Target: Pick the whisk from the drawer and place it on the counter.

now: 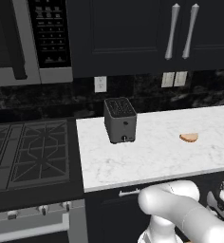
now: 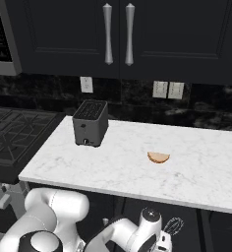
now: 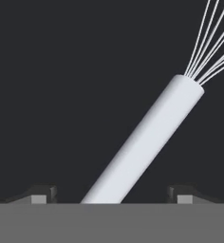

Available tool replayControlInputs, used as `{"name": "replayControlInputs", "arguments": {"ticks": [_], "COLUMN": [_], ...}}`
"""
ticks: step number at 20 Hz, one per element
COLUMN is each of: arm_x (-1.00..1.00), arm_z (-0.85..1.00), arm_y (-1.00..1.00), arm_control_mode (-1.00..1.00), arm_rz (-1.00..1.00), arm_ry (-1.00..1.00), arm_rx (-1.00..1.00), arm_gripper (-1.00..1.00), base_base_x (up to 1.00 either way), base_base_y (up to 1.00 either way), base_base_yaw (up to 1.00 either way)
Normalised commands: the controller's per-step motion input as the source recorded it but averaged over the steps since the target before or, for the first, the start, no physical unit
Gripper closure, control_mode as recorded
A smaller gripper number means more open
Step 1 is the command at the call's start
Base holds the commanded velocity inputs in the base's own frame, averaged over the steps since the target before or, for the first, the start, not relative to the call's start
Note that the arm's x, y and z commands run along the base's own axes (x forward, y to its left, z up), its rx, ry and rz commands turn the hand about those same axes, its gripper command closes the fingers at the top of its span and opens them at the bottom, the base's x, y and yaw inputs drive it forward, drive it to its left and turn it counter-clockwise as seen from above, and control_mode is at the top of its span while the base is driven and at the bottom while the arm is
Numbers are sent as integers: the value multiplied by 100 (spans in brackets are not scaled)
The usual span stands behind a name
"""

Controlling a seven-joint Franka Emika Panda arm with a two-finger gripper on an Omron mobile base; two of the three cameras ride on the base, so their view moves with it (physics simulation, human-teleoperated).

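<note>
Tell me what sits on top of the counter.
On the counter stand a dark toaster near the stove end and a tan bread piece further along. The toaster's slots look dark, so anything inside is hidden. The whisk sits below the front edge, not on it.

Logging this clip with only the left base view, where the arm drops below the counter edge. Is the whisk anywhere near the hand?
Observer: Yes. In the right base view the whisk shows its wire head right beside the hand, below the front edge of the counter.
Operator: Are the jaws closed on it?
Observer: No. In the hand view its handle slants up between the two tips, with a clear gap on each side; the jaws stand open around it.
</note>
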Motion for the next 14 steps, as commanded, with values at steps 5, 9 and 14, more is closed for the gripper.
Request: {"name": "replayControlInputs", "arguments": {"ticks": [5, 9, 14], "arm_x": [0, 0, -8], "arm_z": [0, 0, 5], "arm_y": [0, 0, -5], "arm_control_mode": [-100, -100, -100], "arm_rz": [0, 0, 0], "arm_ry": [0, 0, -5], "arm_rx": [0, 0, 0], "arm_gripper": [100, 100, 100], "base_base_x": [0, 0, 0], "base_base_y": [0, 0, 0], "base_base_yaw": [0, 0, 0]}}
